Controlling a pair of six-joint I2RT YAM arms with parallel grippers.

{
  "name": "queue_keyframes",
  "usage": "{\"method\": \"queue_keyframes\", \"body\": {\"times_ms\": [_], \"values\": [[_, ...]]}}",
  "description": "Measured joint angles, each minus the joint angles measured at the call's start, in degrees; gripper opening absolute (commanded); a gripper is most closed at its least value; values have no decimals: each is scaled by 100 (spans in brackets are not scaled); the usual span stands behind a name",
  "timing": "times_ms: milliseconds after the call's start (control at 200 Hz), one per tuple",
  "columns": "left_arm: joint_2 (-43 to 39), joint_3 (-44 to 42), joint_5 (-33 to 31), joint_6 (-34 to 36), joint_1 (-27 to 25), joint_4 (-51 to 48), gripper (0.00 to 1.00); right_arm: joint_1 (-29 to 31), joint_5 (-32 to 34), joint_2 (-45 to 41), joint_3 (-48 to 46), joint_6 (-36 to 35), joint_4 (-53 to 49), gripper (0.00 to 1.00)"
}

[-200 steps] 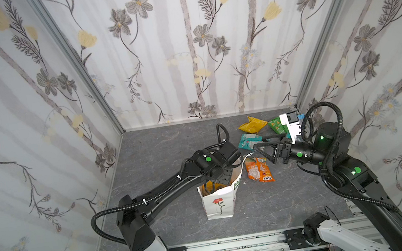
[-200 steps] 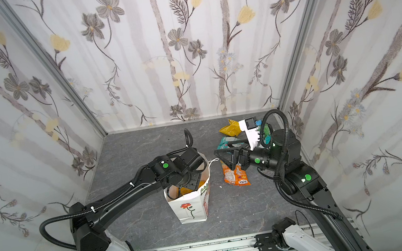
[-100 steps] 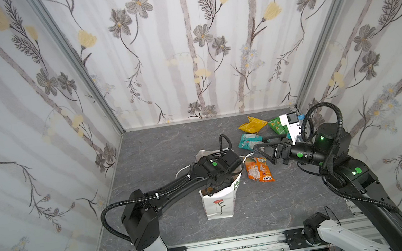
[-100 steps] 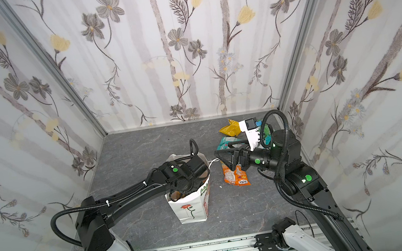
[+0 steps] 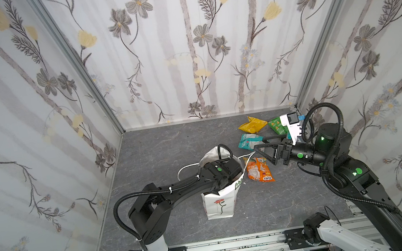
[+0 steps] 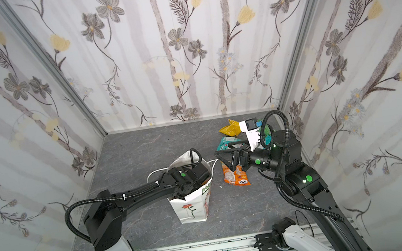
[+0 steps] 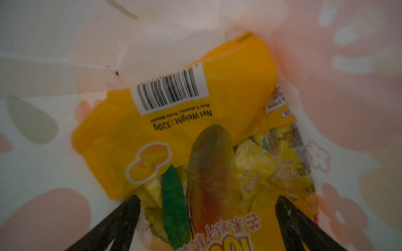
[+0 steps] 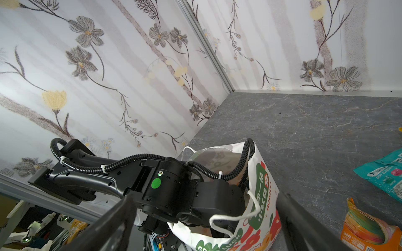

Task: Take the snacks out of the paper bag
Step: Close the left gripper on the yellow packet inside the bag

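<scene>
The white paper bag [image 5: 218, 204] [image 6: 191, 210] stands upright mid-table. My left arm reaches down into its mouth, so the left gripper is hidden in both top views. In the left wrist view the left gripper [image 7: 206, 208] is open just over an orange-yellow snack packet [image 7: 174, 121] on the bag's floor, one finger on each side of it. Outside lie a yellow [image 5: 252, 124], a green [image 5: 276, 125], a teal [image 5: 249, 141] and an orange snack [image 5: 259, 170]. My right gripper [image 5: 259, 143] [image 8: 206, 208] hovers open by the bag's right rim, with a cord handle [image 8: 232, 215] hanging loose between its fingers.
Flowered walls close in the grey table on three sides. An aluminium rail [image 5: 213, 248] with both arm bases runs along the front edge. The bag's other cord handle [image 5: 184, 167] loops out to its left. The right arm's elbow sits out of view at the front right.
The left arm has dropped lower, pushing its gripper from the bag's mouth down inside, and its jaws have widened. The right arm and the snacks outside have not moved.
</scene>
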Motion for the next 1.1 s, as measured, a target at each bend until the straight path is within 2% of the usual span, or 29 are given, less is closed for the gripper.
{"method": "queue_keyframes", "body": {"times_ms": [390, 520, 794, 1099], "values": [[293, -730, -164, -195, -7, 1082, 99, 4, 0, -4, -4, -39, -13, 99], [363, -835, -223, -293, -13, 1349, 83, 11, 0, -2, -4, -39, -24, 99], [356, -887, -358, -334, -26, 1576, 38, 15, 4, -4, -9, -39, -39, 99], [142, -883, -450, -339, -24, 1587, 2, 15, 94, 17, -219, -39, -33, 99]]}}
